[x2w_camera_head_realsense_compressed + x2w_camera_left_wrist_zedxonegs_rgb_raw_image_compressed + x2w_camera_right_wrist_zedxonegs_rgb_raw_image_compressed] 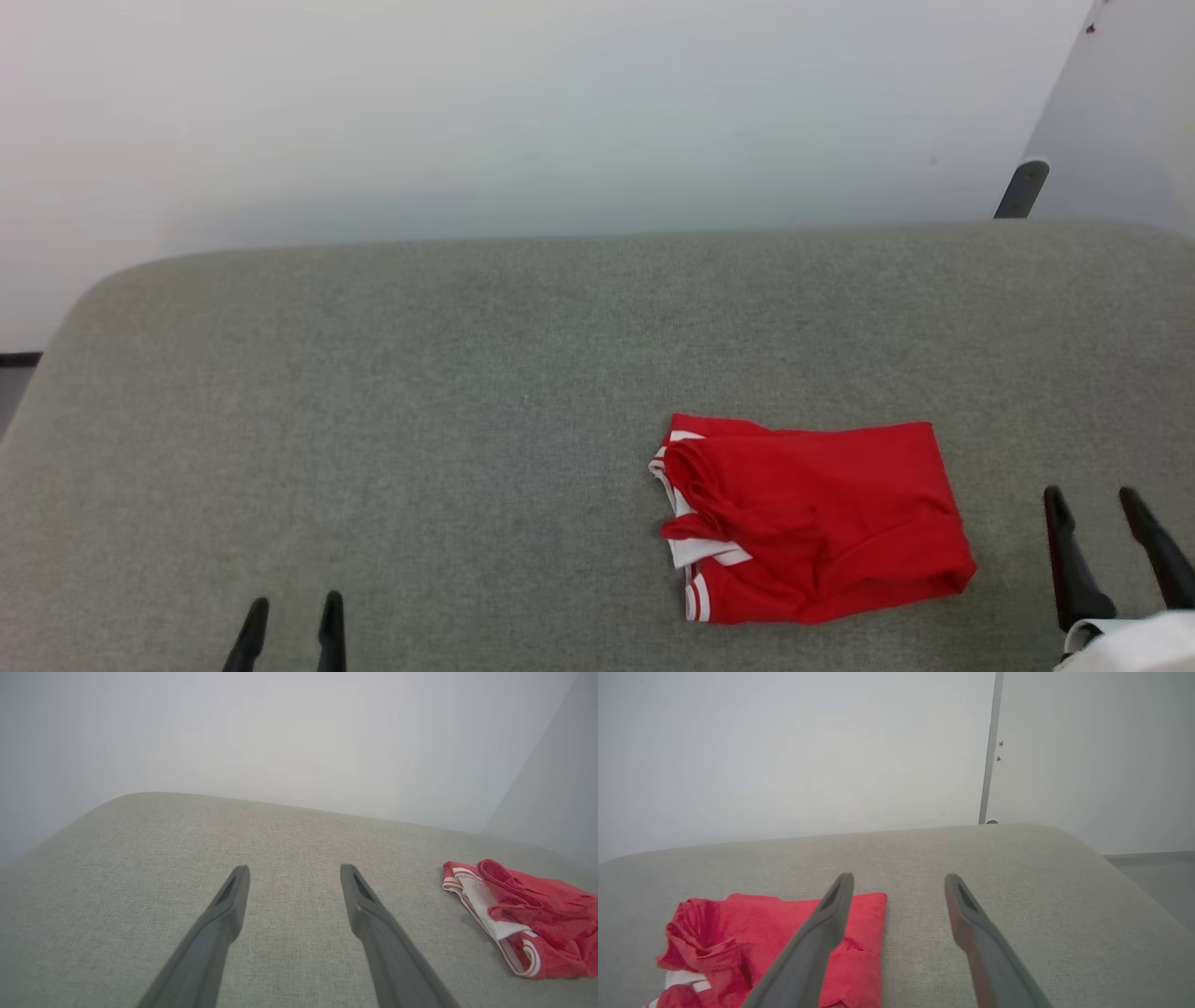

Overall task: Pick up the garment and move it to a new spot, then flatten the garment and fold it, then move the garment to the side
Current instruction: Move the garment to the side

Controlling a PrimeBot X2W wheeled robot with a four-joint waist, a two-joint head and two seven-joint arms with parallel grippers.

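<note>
Your garment [822, 523] lies roughly folded at 4 o'clock on the grey padded top [467, 373]; that suits a finished fold set aside or a bundle awaiting pickup. The right end effector [1090, 492] waits at its 3 o'clock, the left end effector [295, 599] at 8 o'clock; both gape wide and empty.

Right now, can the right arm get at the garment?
Probably yes. The right gripper stands open just to the right of the garment, apart from it, with a strip of bare grey cushion between them and nothing in the way.
</note>
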